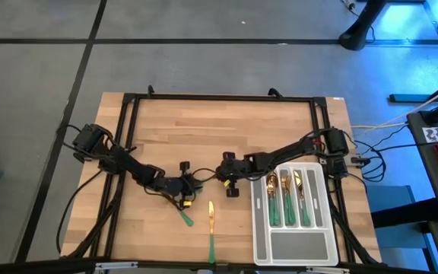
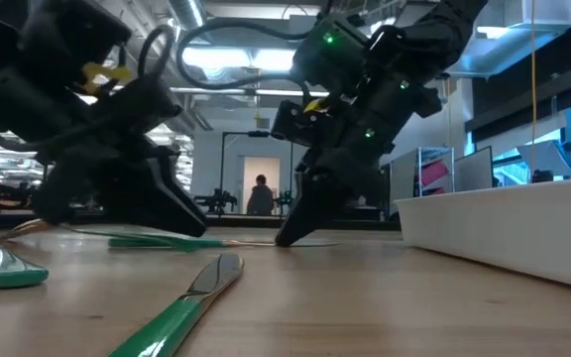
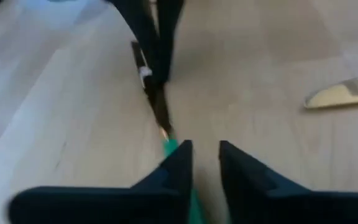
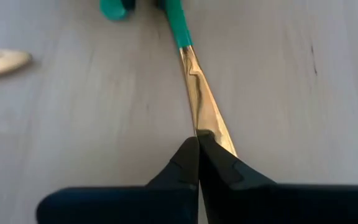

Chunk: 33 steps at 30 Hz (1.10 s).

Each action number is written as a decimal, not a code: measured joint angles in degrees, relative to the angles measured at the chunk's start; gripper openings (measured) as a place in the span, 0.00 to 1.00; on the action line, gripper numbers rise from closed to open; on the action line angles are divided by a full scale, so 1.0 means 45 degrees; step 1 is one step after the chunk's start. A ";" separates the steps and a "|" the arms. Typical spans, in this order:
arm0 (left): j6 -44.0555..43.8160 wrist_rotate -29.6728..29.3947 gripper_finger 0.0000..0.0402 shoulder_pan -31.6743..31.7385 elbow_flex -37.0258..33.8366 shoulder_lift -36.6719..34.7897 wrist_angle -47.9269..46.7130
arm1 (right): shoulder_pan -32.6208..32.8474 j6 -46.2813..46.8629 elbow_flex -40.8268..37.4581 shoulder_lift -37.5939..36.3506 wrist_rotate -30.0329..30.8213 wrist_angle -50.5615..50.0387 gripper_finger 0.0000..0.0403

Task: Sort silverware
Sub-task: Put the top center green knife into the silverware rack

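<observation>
High view: tray (image 1: 295,245) with silverware (image 1: 290,199)

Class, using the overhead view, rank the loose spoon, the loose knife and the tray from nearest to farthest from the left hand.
1. Spoon, right by the left hand.
2. Knife, front middle of the table.
3. Tray, far right.

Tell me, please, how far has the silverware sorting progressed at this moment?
Done: several sorted pieces lie in the tray, in its narrow slots. In hand: the right gripper has its fingers shut on the gold head of one piece on the table; the left gripper sits open at its green handle. Left: a knife and another green-handled piece lie loose.
</observation>
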 joint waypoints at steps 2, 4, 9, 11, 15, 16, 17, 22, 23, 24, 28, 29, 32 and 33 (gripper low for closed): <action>-0.0013 -0.0050 0.26 0.0061 0.0011 0.0018 -0.0025 | 0.0000 0.0019 -0.0012 0.0040 -0.0162 0.0518 0.01; -0.0285 -0.0099 0.34 0.0222 0.0015 0.0081 -0.0240 | -0.0005 0.0046 -0.0022 0.0064 -0.0500 0.0997 0.01; -0.1889 -0.0180 0.47 0.0757 0.0093 0.0004 -0.1514 | 0.0010 0.0056 -0.0010 0.0075 -0.0772 0.1444 0.01; -0.2395 0.0134 0.48 0.0907 0.0117 -0.0011 -0.2079 | 0.0011 0.0063 -0.0002 0.0075 -0.0775 0.1407 0.01; -0.3099 0.1149 0.41 0.1099 0.0142 -0.0050 -0.2702 | 0.0015 0.0058 -0.0002 -0.0024 -0.0717 0.1365 0.01; -0.3218 0.1304 0.38 0.1108 0.0145 -0.0050 -0.2740 | 0.0019 0.0058 -0.0002 -0.0065 -0.0684 0.1340 0.01; -0.3286 0.1451 0.34 0.1108 0.0147 -0.0050 -0.2755 | 0.0024 0.0058 0.0010 -0.0151 -0.0605 0.1332 0.01; -0.2734 0.1908 0.12 0.1025 0.0147 -0.0050 -0.2826 | 0.0044 0.0172 0.0326 -0.0835 0.0199 0.0851 0.01; -0.2596 0.1908 0.07 0.1020 0.0151 -0.0050 -0.2855 | 0.0035 0.0356 0.0453 -0.1023 0.0285 0.0825 0.01; -0.2429 0.1890 0.05 0.1020 0.0151 -0.0055 -0.2862 | -0.0041 0.0509 0.0633 -0.1188 0.0333 0.0614 0.01; -0.1990 0.1636 0.05 0.0942 0.0151 -0.0055 -0.2857 | -0.0544 0.1123 0.1525 -0.1295 -0.0638 -0.1331 0.07; -0.1826 0.1523 0.05 0.0884 0.0151 -0.0055 -0.2857 | -0.0681 0.1329 0.1678 -0.1280 -0.1022 -0.1836 0.10; -0.1140 0.0658 0.03 0.0572 0.0151 -0.0057 -0.2997 | -0.1154 0.2097 0.1882 -0.1312 -0.2498 -0.2577 0.23; -0.0853 0.0155 0.03 0.0396 0.0147 -0.0089 -0.3100 | -0.1315 0.2454 0.1877 -0.1314 -0.3058 -0.2902 0.28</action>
